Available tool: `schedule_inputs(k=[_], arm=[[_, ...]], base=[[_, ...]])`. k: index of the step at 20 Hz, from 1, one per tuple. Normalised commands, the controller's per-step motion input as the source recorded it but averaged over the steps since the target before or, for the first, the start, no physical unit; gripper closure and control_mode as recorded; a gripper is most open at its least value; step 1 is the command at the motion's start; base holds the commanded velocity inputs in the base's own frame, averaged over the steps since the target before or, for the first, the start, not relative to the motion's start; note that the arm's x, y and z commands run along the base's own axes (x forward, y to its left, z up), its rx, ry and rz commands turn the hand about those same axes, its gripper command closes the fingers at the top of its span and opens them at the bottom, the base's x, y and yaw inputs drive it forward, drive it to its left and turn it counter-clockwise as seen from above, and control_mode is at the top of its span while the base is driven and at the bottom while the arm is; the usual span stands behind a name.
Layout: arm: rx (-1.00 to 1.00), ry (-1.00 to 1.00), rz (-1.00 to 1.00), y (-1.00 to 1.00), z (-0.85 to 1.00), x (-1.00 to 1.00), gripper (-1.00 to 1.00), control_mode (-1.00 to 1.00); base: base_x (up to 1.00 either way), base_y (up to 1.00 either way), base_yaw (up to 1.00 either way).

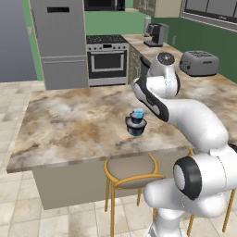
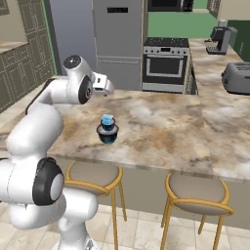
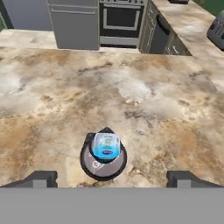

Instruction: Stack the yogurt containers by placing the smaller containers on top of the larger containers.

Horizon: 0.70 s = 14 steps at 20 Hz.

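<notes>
On the marbled tabletop (image 3: 175, 109), the tiny light-blue cup (image 3: 106, 145) sat atop the dark-blue tub (image 3: 103, 162), just ahead of the spread, empty end effector (image 3: 112, 178).

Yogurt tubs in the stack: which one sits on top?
The tiny light-blue cup; it rests on the grey lid of the dark-blue tub beneath, and is paler and much narrower.
</notes>
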Motion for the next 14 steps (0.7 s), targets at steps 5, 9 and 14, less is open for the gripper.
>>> schedule_inputs(k=[5, 9, 14], arm=[[-0.19, -0.2, -0.07, 0.39, 0.42, -0.95, -1.0, -1.0], [-0.18, -0.22, -0.15, 0.38, 0.38, -1.0, -1.0, -1.0], [-0.12, -0.21, -0.16, 0.37, 0.39, -0.97, -1.0, -1.0]], base=[[0.0, 0.0, 0.0], [0.0, 0.0, 0.0], [0.0, 0.0, 0.0]])
